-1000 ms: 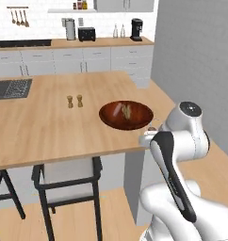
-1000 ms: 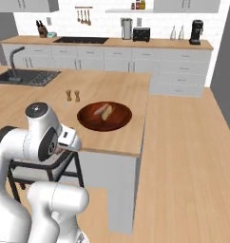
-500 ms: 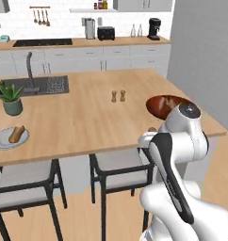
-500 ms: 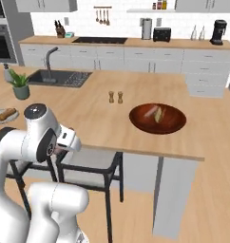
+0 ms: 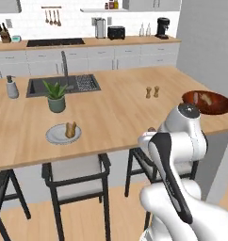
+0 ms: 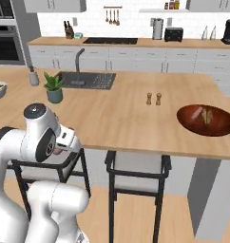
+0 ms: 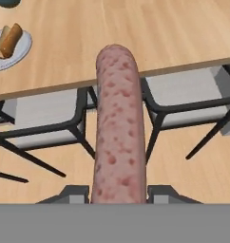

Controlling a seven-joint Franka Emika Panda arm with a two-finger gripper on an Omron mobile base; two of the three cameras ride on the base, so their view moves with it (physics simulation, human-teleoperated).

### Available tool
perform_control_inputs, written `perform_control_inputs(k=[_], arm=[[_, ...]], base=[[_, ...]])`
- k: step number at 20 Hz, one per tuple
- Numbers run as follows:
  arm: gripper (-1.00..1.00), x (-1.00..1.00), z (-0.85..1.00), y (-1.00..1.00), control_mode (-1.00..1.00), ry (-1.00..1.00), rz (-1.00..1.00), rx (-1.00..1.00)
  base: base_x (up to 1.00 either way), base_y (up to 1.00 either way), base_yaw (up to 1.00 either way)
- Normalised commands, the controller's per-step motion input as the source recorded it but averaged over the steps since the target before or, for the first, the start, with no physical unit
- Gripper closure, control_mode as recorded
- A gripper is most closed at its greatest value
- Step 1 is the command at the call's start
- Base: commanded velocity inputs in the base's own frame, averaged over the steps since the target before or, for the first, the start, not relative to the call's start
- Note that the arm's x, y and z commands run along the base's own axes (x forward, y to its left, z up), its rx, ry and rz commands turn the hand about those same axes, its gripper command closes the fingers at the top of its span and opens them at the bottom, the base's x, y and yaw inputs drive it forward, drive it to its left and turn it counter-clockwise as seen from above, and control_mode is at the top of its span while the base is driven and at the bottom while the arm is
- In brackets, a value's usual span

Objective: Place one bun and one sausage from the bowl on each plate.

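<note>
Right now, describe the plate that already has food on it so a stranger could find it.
On the long wooden island, look near the front edge, just in front of the potted plant by the sink. The plate is small, round and pale, unlike the big dark red bowl.

A long wooden bench (image 5: pixel 116 113) stands in a kitchen with a light wood floor (image 6: pixel 183 223). Three black stools (image 5: pixel 76 176) stand under its near edge. A dark sink (image 5: pixel 64 84) is set in it. Grey cabinets (image 6: pixel 136 59) and white tiled wall (image 6: pixel 126 19) stand behind.
</note>
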Motion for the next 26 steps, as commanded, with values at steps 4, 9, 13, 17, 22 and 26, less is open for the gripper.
perform_control_inputs(k=[4, 9, 13, 17, 22, 26], arm=[[1.00, 0.00, 0.00, 0.00, 1.00, 0.00, 0.00, 0.00], [1.00, 0.00, 0.00, 0.00, 1.00, 0.00, 0.00, 0.00], [1.00, 0.00, 0.00, 0.00, 1.00, 0.00, 0.00, 0.00], [1.00, 0.00, 0.00, 0.00, 1.00, 0.00, 0.00, 0.00], [1.00, 0.31, 0.00, -0.01, -1.00, 0.01, 0.01, 0.00], [1.00, 0.98, 0.06, -0.10, -1.00, 0.25, 0.00, -0.05]], base=[[0.10, 1.00, -0.07], [0.31, 1.00, -0.05], [0.54, 0.83, -0.03], [1.00, 0.11, 0.11], [0.50, -0.01, 0.07], [0.00, 0.00, 0.00]])
